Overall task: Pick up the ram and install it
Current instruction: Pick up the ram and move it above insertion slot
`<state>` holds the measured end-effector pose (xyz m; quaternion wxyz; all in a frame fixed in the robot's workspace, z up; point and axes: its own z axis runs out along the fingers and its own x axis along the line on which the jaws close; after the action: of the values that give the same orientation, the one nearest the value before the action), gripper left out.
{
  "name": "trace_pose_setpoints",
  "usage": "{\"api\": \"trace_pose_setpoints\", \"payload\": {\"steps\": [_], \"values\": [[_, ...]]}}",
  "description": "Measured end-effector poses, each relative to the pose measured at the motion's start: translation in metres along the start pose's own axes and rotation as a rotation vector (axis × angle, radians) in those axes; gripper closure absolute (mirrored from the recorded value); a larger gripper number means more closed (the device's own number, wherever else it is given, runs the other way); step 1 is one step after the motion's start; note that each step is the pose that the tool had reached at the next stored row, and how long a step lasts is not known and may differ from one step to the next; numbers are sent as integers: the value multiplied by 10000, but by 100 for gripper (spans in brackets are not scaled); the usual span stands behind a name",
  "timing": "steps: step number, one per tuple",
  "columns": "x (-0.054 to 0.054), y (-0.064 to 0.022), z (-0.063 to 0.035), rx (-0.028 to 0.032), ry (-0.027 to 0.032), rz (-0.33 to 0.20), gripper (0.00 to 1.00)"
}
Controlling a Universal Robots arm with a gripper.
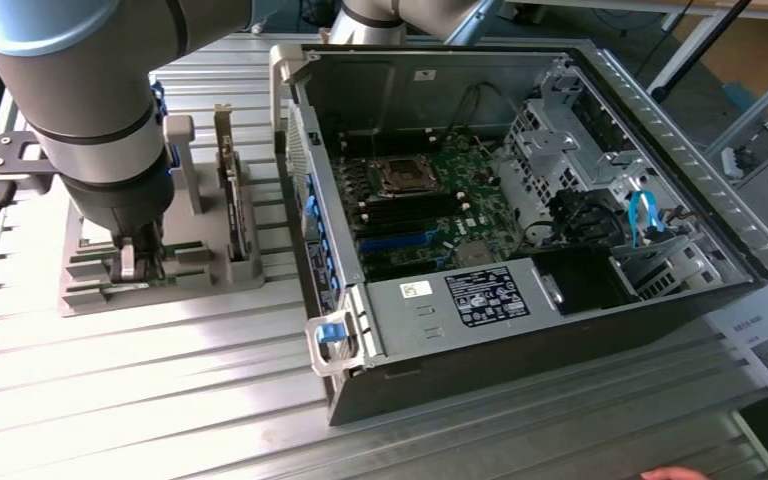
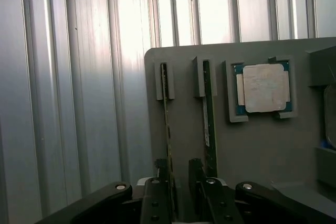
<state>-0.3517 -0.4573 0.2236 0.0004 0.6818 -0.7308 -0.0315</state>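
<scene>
Green and thin, the long circuit-board ram stick [image 2: 167,114] stands on edge in a grey slotted holder [image 2: 252,150], my black tool [image 2: 177,170] wide astride it; light, stiff, fragile, I judge, best pinched across its faces.

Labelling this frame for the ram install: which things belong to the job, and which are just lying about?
Job: ram, at the open gripper; motherboard in the open computer case.
Lying about: second memory stick, processor chip, expansion card, all in the grey holder.
</scene>
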Motion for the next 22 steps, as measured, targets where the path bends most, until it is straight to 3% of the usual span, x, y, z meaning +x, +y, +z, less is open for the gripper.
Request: {"api": "trace_pose_setpoints", "payload": {"steps": [22], "values": [[7, -3, 46, -9, 11, -265, 70]]}}
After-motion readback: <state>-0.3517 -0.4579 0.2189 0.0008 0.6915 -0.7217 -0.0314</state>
